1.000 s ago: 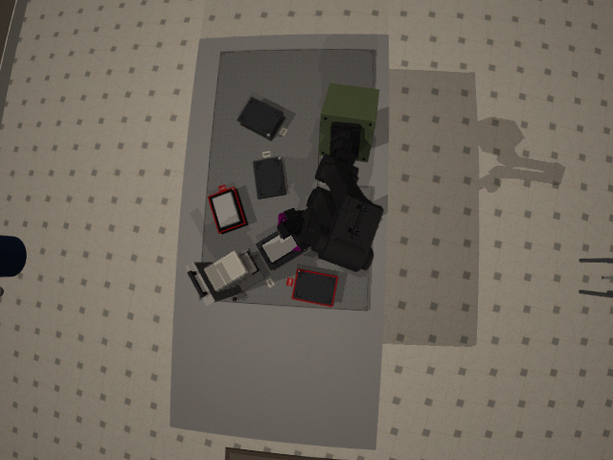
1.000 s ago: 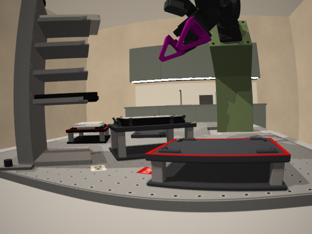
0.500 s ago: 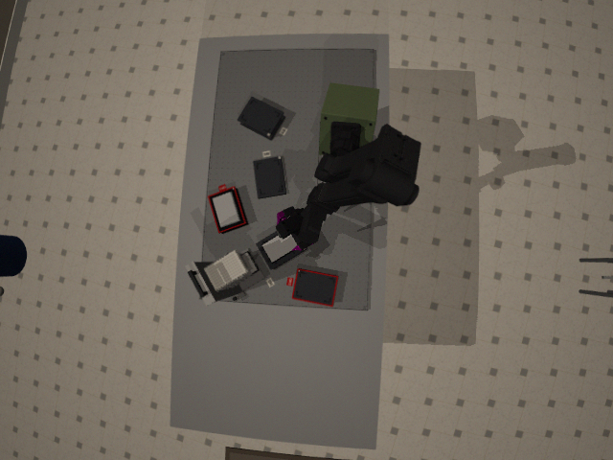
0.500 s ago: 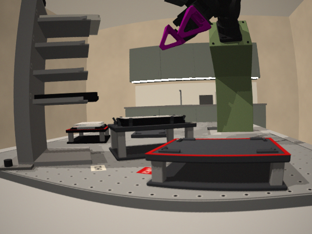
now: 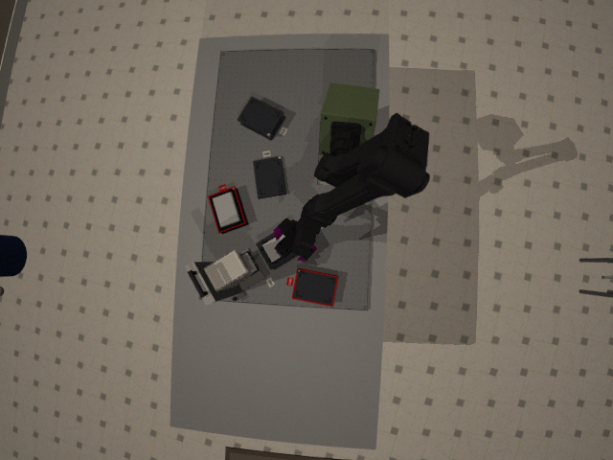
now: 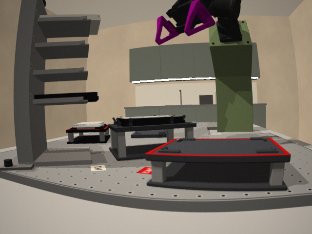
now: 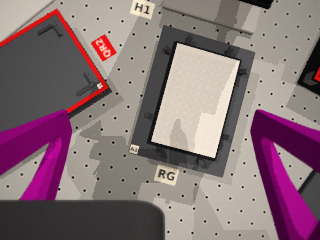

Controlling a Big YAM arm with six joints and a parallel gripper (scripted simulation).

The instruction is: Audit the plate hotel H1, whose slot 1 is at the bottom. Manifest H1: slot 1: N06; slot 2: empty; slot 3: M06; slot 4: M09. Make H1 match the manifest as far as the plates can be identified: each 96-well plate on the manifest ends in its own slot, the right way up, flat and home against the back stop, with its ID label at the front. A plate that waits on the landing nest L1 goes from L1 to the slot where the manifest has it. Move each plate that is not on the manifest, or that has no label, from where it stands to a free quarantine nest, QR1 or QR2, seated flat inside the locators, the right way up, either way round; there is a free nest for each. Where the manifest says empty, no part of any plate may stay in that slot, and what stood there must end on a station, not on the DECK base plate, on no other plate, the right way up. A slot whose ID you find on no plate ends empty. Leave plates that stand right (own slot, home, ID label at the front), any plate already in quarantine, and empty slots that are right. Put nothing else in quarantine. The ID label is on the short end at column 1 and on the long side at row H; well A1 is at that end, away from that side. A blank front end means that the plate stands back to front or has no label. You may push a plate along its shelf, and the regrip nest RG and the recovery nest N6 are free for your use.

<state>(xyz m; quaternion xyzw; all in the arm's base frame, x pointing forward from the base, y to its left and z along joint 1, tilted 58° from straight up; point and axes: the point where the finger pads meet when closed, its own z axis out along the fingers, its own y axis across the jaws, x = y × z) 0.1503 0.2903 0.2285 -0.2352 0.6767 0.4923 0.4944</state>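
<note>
The plate hotel H1 (image 6: pixel 50 83) stands at the left, and also shows in the top view (image 5: pixel 222 274). A black plate (image 6: pixel 66 95) lies in its bottom slot; the three shelves above look empty. A plate with a pale face and a black rim (image 7: pixel 195 100) lies flat in the regrip nest RG (image 6: pixel 151 126); I see no label on it. My gripper (image 7: pixel 161 120) hangs high above this plate with its purple fingers (image 6: pixel 181 25) wide open and empty. A pale plate (image 6: pixel 89 124) (image 5: pixel 226 210) sits on quarantine nest QR1. Quarantine nest QR2 (image 6: pixel 218 148) is empty.
The green arm pedestal (image 6: pixel 233 83) stands behind QR2. Two more dark nests (image 5: pixel 269 176) (image 5: pixel 261 117) lie farther back on the deck. QR2 also shows at the wrist view's upper left (image 7: pixel 40 65), close beside RG.
</note>
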